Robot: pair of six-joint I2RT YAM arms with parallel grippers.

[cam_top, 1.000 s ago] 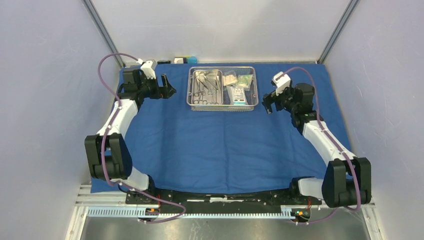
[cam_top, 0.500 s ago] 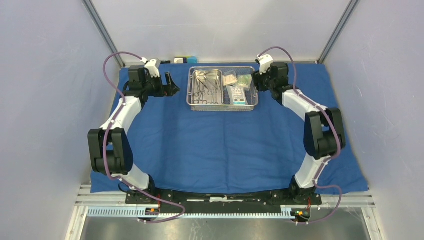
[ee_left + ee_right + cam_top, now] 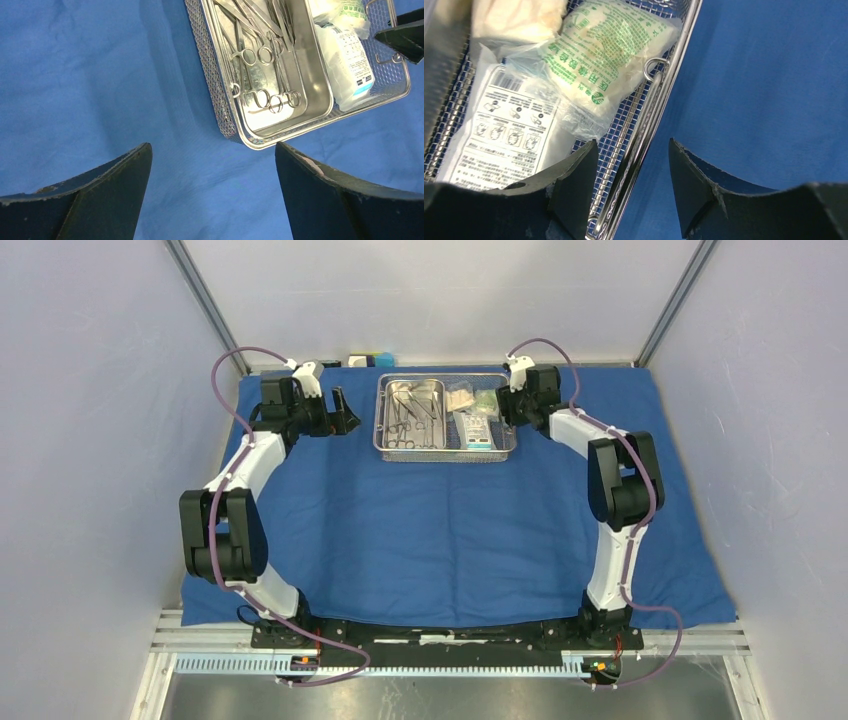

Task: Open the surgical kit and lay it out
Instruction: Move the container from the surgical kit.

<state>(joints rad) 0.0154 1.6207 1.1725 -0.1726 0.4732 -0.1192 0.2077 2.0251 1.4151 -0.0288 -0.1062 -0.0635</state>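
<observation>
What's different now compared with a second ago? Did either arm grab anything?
The right gripper swung inward to the right end of the mesh tray; its jaws narrowed and now straddle the tray wall, gaps still showing, so nothing looks gripped yet. The left gripper stayed open left of the tray. Tray, instruments, packets and cloth unchanged.

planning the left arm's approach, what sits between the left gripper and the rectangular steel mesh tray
Only bare blue cloth wrap lies between the open left gripper and the rectangular steel mesh tray; the left wrist view shows it.
</observation>
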